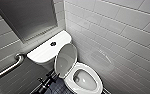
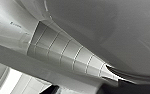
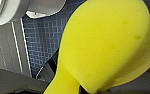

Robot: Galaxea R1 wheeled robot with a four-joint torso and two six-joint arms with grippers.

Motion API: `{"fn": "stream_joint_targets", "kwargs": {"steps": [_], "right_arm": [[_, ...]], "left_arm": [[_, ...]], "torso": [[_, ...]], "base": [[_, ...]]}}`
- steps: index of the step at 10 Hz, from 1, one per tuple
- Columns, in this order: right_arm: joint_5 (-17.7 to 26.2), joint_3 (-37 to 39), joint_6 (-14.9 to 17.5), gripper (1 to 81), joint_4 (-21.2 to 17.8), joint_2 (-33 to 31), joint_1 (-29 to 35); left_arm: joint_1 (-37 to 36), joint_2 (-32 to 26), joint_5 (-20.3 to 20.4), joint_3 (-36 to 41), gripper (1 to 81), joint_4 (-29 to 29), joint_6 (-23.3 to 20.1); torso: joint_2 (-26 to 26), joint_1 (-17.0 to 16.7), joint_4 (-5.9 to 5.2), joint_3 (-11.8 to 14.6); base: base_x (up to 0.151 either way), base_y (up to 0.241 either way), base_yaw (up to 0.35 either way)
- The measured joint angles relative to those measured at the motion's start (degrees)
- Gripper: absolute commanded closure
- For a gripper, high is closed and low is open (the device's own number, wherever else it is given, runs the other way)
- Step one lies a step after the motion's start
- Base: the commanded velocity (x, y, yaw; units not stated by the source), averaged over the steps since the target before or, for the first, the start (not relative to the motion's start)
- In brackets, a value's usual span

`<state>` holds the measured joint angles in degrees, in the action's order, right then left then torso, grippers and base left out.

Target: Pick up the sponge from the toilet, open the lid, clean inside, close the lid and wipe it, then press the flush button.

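The white toilet [image 1: 89,72] stands in a tiled corner with its oval bowl uncovered. Its lid [image 1: 66,58] is raised and leans back toward the tank [image 1: 44,51]. The round dark flush button [image 1: 53,44] sits in the middle of the flat tank top. My left gripper [image 1: 52,76] is dark and low at the lid's lower left edge, jaws open, with nothing seen in them. In the left wrist view the lid [image 2: 111,30] curves close by. The yellow sponge [image 3: 108,45] looms large in the right wrist view, squeezed in my shut right gripper [image 3: 87,87].
A metal grab bar [image 1: 8,67] runs along the left wall. A grey panel [image 1: 28,17] hangs above the tank. White tiled wall [image 1: 121,37] closes in on the right. Blue mosaic floor [image 3: 43,37] lies beneath the toilet's white base [image 3: 13,10].
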<state>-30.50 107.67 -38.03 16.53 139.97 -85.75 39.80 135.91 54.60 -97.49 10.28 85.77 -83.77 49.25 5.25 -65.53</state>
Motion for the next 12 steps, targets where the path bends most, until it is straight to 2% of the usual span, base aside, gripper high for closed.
{"fn": "stream_joint_targets", "kwargs": {"steps": [3,4,5,6,7,9,11,12], "right_arm": [[0.0,-0.1,0.1,81.1,0.0,0.0,0.0],[0.0,-0.2,0.1,81.1,0.0,0.0,0.0],[0.0,-0.2,0.1,81.1,0.0,0.0,0.0],[-0.1,-0.2,0.1,81.1,0.0,0.0,-0.1],[0.0,-0.2,0.1,81.1,0.0,0.0,-0.1],[-0.1,-0.2,0.1,81.1,0.0,0.0,0.0],[0.1,0.4,0.4,81.1,0.1,0.2,0.2],[0.2,0.9,0.5,81.1,0.9,0.2,0.2]], "left_arm": [[1.4,0.3,2.4,-2.4,1.0,1.4,1.0],[3.2,-1.3,0.0,-3.4,1.0,2.6,-2.8],[5.6,-3.6,-2.0,-5.7,1.0,0.7,-3.0],[6.3,-4.6,-2.3,-6.0,1.0,1.7,-3.0],[5.4,-3.0,-3.8,-5.9,1.0,7.2,-3.0],[5.2,-0.9,-9.7,-5.0,1.0,24.1,-3.0],[6.0,-1.5,-17.6,-5.7,1.0,43.7,-0.7],[6.3,-1.4,-20.7,-5.7,1.0,55.6,1.6]], "torso": [[0.0,0.0,0.05,0.0],[0.0,0.0,0.05,0.0],[0.0,0.0,0.05,0.0],[0.0,0.0,0.05,0.0],[0.0,0.0,0.05,0.0],[0.0,0.0,0.05,0.0],[0.0,0.0,0.05,0.0],[0.0,0.0,0.05,0.0]], "base": [[0.000,0.000,0.000],[0.000,0.000,0.000],[0.000,0.000,0.000],[0.000,0.000,0.000],[0.000,0.000,0.000],[0.000,0.000,0.000],[0.000,0.000,0.000],[0.000,0.000,0.000]]}}
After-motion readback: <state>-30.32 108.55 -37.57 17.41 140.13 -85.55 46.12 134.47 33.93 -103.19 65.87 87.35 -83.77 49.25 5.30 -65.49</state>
